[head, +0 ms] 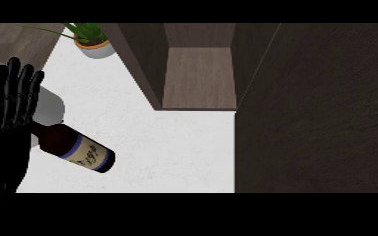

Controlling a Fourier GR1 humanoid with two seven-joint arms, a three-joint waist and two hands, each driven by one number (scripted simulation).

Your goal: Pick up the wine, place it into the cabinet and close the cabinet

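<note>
The wine bottle [77, 151] is dark with a blue-edged white label. It stands upright on the white counter [177, 145] at the lower left, base toward the lower right. Its neck end is hidden behind my left hand. My left hand [18, 97] shows at the left edge just above the bottle, with straight fingers pointing up and not curled round it. The cabinet [199, 77] stands open at the back centre, its wooden shelf bare. Its dark door [310, 110] is swung out over the right side. My right hand is out of view.
A potted green plant [93, 43] in a white pot stands at the back left, beside the cabinet's left wall [144, 65]. White counter lies between the bottle and the cabinet opening. The open door covers the whole right part of the view.
</note>
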